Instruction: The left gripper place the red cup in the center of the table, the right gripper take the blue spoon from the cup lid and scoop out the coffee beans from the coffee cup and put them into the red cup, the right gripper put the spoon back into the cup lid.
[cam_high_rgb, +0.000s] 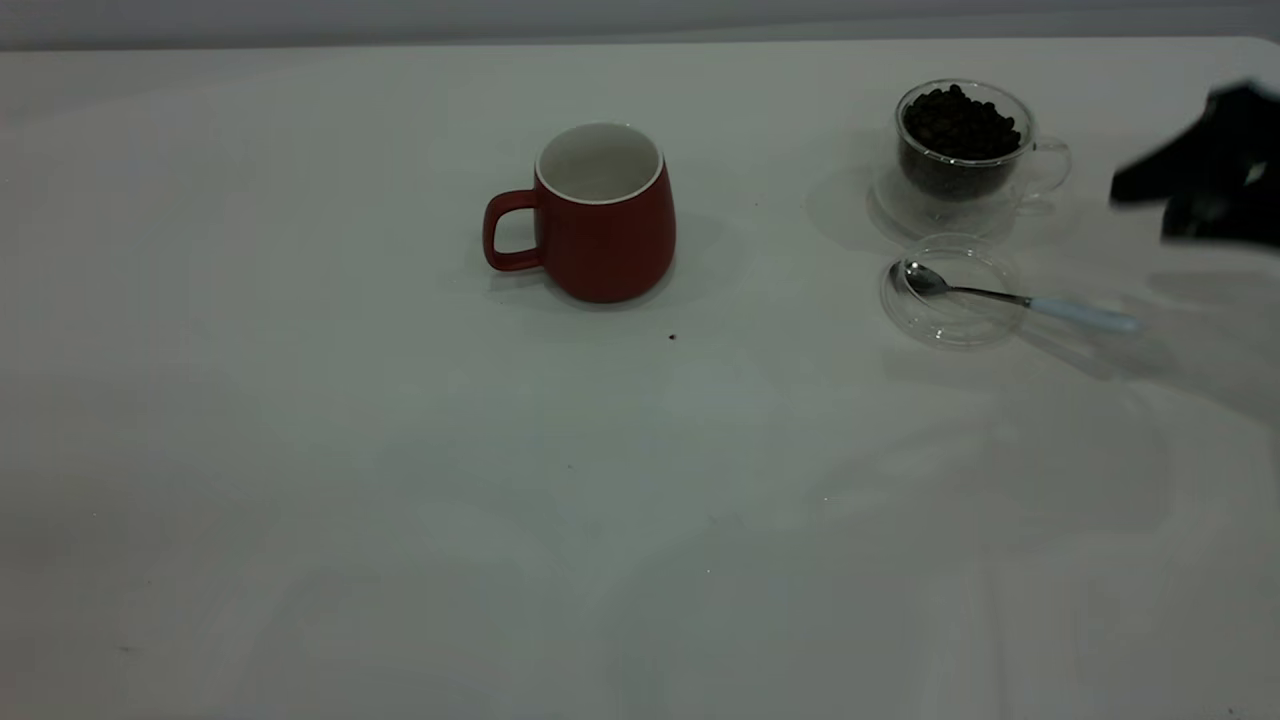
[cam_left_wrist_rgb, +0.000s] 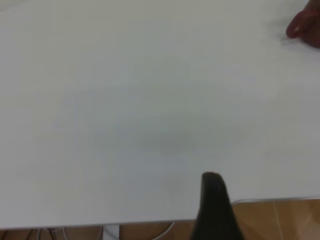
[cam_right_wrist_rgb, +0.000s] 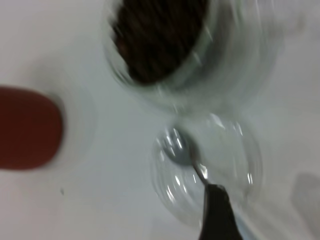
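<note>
The red cup (cam_high_rgb: 600, 215) stands upright near the table's (cam_high_rgb: 300, 450) middle, empty, with its handle to the left. At the back right the glass coffee cup (cam_high_rgb: 1040, 165) holds coffee beans (cam_high_rgb: 960, 122). In front of it the blue spoon (cam_high_rgb: 1010, 298) lies with its bowl in the cup lid (cam_high_rgb: 955, 325) and its pale handle sticking out to the right. My right gripper (cam_high_rgb: 1150, 210) hovers open at the right edge, above the spoon's handle end; one finger (cam_right_wrist_rgb: 216, 212) shows over the spoon (cam_right_wrist_rgb: 179, 147). My left gripper (cam_left_wrist_rgb: 248, 220) is open and empty over the table's edge, far from the red cup (cam_left_wrist_rgb: 305, 27).
A wide bare stretch of white table lies in front of and to the left of the red cup. A few dark specks dot it, one (cam_high_rgb: 672, 337) just in front of the cup. Wooden floor (cam_left_wrist_rgb: 280, 220) shows past the table edge.
</note>
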